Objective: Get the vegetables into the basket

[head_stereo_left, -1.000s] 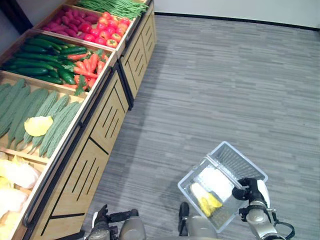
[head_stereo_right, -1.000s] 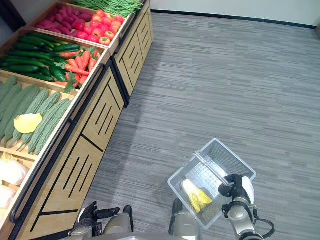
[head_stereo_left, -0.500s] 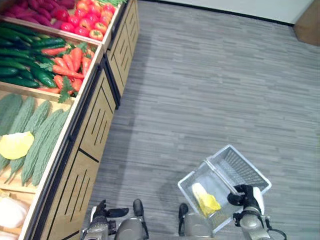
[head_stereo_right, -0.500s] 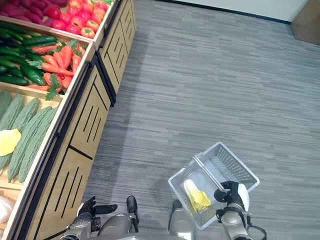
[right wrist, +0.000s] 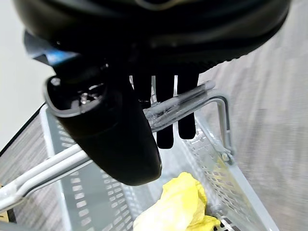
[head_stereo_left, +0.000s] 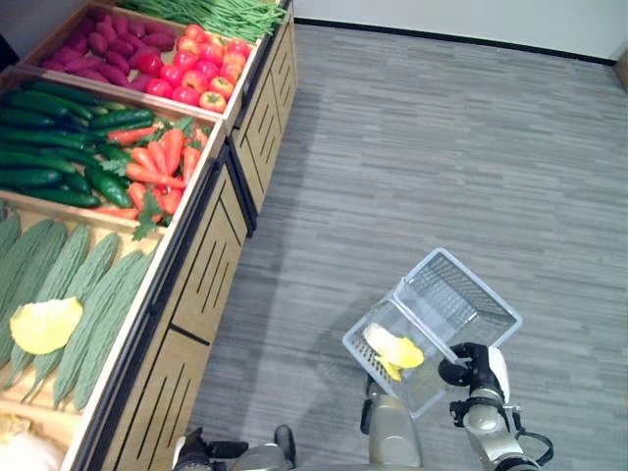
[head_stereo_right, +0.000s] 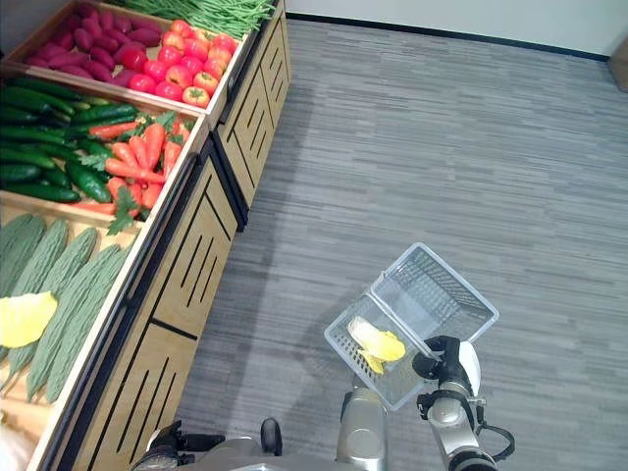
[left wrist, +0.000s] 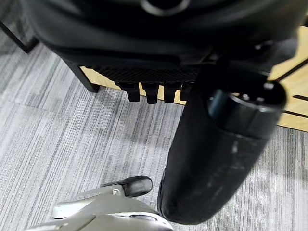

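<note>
A clear mesh basket [head_stereo_left: 488, 306] hangs over the grey floor at the lower right. My right hand [head_stereo_left: 473, 369] is shut on its handle [right wrist: 185, 108], fingers curled over the bar. A yellow leafy vegetable [head_stereo_left: 395, 349] lies inside, also seen in the right wrist view as yellow leaves [right wrist: 179, 207]. On the wooden stand [head_stereo_left: 211, 265] to the left lie carrots [head_stereo_left: 157, 162], cucumbers [head_stereo_left: 59, 147], red tomatoes [head_stereo_left: 201, 74] and long bumpy green gourds [head_stereo_left: 83, 285]. My left hand [head_stereo_left: 201, 451] hangs low beside the stand, fingers relaxed and holding nothing.
Green beans [head_stereo_left: 211, 12] and purple roots [head_stereo_left: 108, 44] fill the far bins. A loose yellow leaf [head_stereo_left: 44, 324] rests on the gourds. Open grey floor [head_stereo_left: 422, 147] stretches to the right of the stand, up to a white wall at the back.
The whole picture has shifted, so the camera moved. The basket stays on my right hand and has swung a little, and the yellow vegetable has slid inside it.
</note>
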You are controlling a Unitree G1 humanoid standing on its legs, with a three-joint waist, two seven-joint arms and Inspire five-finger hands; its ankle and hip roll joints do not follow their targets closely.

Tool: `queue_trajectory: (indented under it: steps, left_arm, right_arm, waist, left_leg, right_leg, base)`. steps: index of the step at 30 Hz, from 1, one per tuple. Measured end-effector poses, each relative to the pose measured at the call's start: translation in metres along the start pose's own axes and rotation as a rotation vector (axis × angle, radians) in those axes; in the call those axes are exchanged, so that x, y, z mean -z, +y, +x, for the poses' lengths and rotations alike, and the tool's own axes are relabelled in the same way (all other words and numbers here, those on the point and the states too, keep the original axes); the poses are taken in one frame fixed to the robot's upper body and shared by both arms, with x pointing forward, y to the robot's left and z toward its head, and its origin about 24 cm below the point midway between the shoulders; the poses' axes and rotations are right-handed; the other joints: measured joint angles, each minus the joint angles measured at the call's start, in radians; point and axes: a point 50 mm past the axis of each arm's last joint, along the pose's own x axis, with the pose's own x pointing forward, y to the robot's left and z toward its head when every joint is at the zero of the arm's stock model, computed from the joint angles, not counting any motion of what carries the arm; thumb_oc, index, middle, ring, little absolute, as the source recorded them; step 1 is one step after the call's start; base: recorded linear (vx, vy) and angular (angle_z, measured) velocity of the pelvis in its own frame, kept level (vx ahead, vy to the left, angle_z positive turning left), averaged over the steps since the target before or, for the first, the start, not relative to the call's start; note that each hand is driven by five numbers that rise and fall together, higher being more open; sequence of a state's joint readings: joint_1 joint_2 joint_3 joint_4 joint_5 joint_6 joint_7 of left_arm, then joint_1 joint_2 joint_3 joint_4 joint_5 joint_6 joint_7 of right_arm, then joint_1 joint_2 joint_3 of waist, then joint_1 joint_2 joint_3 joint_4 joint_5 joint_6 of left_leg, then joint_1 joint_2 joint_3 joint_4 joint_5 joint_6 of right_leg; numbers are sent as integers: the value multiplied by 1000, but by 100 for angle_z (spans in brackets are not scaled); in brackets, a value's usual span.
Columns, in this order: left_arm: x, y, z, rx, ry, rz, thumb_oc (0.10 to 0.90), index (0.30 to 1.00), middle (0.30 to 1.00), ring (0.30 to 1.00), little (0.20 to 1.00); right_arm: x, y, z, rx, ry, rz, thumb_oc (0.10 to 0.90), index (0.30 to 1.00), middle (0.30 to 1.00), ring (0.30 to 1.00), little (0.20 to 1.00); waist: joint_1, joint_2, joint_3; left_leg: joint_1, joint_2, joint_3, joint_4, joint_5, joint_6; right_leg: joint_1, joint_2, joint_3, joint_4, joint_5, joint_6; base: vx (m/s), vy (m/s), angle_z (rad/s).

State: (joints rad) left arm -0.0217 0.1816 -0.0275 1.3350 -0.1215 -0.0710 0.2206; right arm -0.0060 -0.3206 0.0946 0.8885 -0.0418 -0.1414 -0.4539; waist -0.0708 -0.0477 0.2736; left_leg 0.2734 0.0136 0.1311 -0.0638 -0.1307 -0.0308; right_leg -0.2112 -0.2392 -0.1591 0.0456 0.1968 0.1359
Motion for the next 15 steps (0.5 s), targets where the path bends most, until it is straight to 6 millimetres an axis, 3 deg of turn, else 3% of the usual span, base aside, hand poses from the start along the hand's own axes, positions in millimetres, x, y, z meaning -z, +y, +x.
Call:
queue_trajectory:
  steps: [1,2,3,6,8,10,11,12,14,15]
  left_arm:
    - [5,-5,-2,11,11,1,900,1000,1000,1000,1000]
    - [8,-10,-3,21,17,-2,900,1000,1000,1000,1000]
    - [8,-13,-4,22,14,-6,900,1000,1000,1000,1000]
    - [3,-12,-3,19,-15,-16,900,1000,1000,1000,1000]
    - [-1,-14,-3,23,-26,-21,900,1000,1000,1000,1000]
    - [-6,-11,-2,12,-47,-35,900,1000,1000,1000,1000]
    - [-16,-8,-1,-3,-71,-63,900,1000,1000,1000,1000]
    - [-24,-4,1,-12,-93,-65,900,1000,1000,1000,1000]
    - [-33,-3,1,-13,-122,-62,900,1000,1000,1000,1000]
    - [-41,-2,1,-11,-149,-64,900,1000,1000,1000,1000]
  right_arm:
    - [3,-4,1,7,10,-13,400,300,300,300,300]
    - [3,-5,2,10,16,-19,400,300,300,300,300]
    - [0,-7,4,14,6,-21,400,300,300,300,300]
    - [-1,-25,9,49,-19,-62,400,300,300,300,300]
    - [-1,-33,12,65,-27,-84,400,300,300,300,300]
    - [1,-37,12,71,-26,-99,400,300,300,300,300]
    - [1,-37,12,70,-27,-100,400,300,300,300,300]
    - [1,-37,12,71,-27,-101,400,300,300,300,300]
    - [3,-38,12,75,-24,-103,400,300,300,300,300]
    - [7,-39,10,79,-11,-104,400,300,300,300,300]
  waist:
    - [0,24,-10]
    - [3,49,-22]
    - [5,78,-39]
    - [-4,78,-43]
    - [-9,79,-43]
    - [-2,69,-41]
    - [17,40,-26]
    - [19,34,-22]
    - [20,23,-20]
    - [21,17,-18]
  left_leg:
    - [14,41,0,1,-11,-17]
    - [15,69,4,6,-9,-24]
    - [-9,133,9,98,22,-63]
    - [-49,185,-41,190,76,-128]
    - [-91,213,-69,253,101,-139]
    - [-170,223,-103,413,118,-142]
    - [-238,225,-108,556,172,-151]
    - [-276,225,-94,629,187,-148]
    - [-328,209,-57,633,121,-143]
    - [-381,204,-9,539,98,-116]
  right_leg:
    - [3,32,-16,30,17,-23]
    - [3,58,-25,45,-14,-36]
    - [29,105,-61,77,-51,-85]
    - [41,130,-105,139,-137,-126]
    - [40,143,-124,170,-175,-140]
    - [53,156,-128,180,-214,-162]
    - [81,153,-126,173,-229,-184]
    - [106,148,-129,164,-235,-194]
    - [145,137,-137,136,-244,-202]
    - [164,137,-147,90,-247,-211]
  base:
    - [268,-187,18]
    - [315,-286,16]
    - [281,-300,10]
    - [188,-261,29]
    - [189,-284,33]
    - [133,-185,18]
    - [124,-129,4]
    - [137,-89,2]
    - [171,-9,17]
    - [309,115,27]
